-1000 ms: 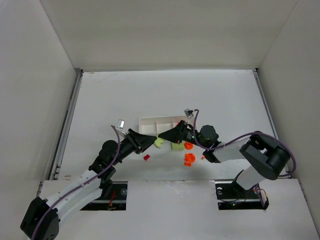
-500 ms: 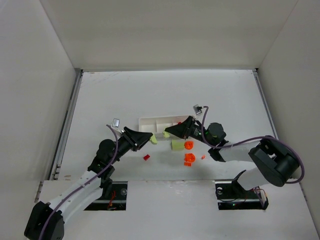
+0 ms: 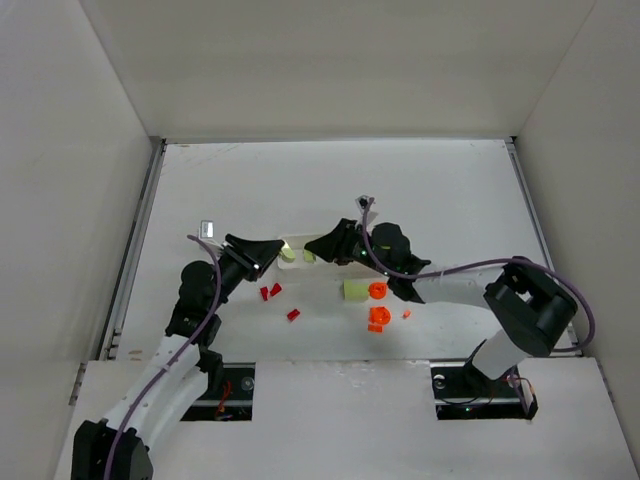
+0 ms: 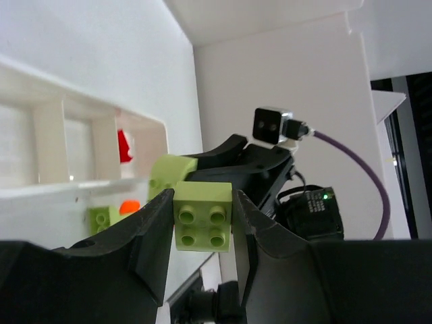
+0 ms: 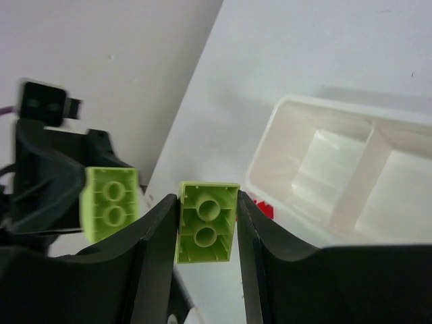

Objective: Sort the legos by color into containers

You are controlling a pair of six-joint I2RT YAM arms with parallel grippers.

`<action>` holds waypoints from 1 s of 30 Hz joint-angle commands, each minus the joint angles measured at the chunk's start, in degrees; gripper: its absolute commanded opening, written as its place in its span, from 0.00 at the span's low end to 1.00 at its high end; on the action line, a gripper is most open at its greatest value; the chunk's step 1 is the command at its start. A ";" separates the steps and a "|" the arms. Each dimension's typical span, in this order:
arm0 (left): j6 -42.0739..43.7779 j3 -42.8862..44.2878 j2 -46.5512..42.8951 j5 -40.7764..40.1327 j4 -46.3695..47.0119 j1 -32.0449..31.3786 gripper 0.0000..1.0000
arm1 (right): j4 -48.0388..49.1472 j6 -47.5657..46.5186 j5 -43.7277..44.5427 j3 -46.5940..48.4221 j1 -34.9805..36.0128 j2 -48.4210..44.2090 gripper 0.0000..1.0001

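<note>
At tray [image 5: 270, 145] left end, pinching a green lego [image 4: 202, 219] in left gripper [image 4: 202, 216], a second green lego [image 5: 206, 229] in right gripper [image 5: 207, 231]. Looks light, rigid, slick; best gripped on flat side walls.

- Black left gripper [image 4: 201, 223], with a pale yellow-green left brick [image 4: 202, 206] in it.
- Black right gripper [image 5: 206, 233], with a right brick [image 5: 208, 209] of the same yellow-green.
- White tray [image 5: 270, 155] on a white table [image 3: 330, 190].
- Loose on the table: red bricks [image 3: 293, 314] to the left, orange bricks [image 3: 378, 318] to the right, and one yellow-green brick [image 3: 354, 290].
- Purple cable [image 4: 337, 143].
</note>
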 commanded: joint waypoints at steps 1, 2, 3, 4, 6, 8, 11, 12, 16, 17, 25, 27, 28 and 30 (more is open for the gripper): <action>5.17 5.14 -2.41 0.10 -1.95 2.79 0.05 | -6.21 -5.00 6.40 6.16 1.52 3.90 0.36; 5.79 5.50 -2.67 -0.95 -3.10 3.41 0.05 | -6.48 -4.91 6.66 7.39 1.61 5.56 0.36; 6.31 5.85 -2.76 -2.01 -3.98 3.85 0.05 | -6.74 -4.82 7.01 8.54 1.70 6.97 0.36; 7.02 6.03 -2.76 -2.63 -4.68 4.11 0.05 | -6.83 -4.56 7.54 9.59 1.70 8.64 0.36; 8.16 6.12 -2.68 -3.51 -5.83 4.12 0.05 | -7.18 -4.21 8.77 11.18 1.79 10.76 0.36; 8.87 5.51 -2.76 -5.08 -6.44 3.42 0.05 | -8.41 -4.47 10.09 12.93 1.88 12.43 0.37; 10.44 5.67 -2.33 -6.85 -7.76 2.45 0.05 | -10.17 -4.56 11.67 14.69 1.88 14.19 0.38; 10.97 5.85 -2.24 -6.94 -8.11 2.19 0.05 | -10.26 -4.56 12.02 15.13 1.88 14.54 0.39; 12.82 6.20 -1.19 -10.18 -8.82 0.26 0.06 | -10.97 -4.73 12.29 15.84 2.14 14.63 0.43; 13.35 6.55 -0.57 -10.63 -8.99 -0.19 0.06 | -10.88 -4.73 12.38 15.93 2.14 14.55 0.46; 17.39 8.58 3.56 -16.78 -9.61 -5.98 0.06 | -11.05 -3.86 12.38 14.53 2.05 12.53 0.61; 18.36 9.02 4.44 -19.14 -9.61 -7.56 0.06 | -10.97 -3.24 12.64 12.52 2.05 10.08 0.61; 18.97 9.45 5.14 -20.29 -9.61 -8.44 0.06 | -10.44 -3.06 12.99 11.02 2.05 8.50 0.60; 21.33 10.86 6.98 -22.22 -10.22 -10.20 0.06 | -9.83 -2.89 14.48 8.12 1.97 4.81 0.56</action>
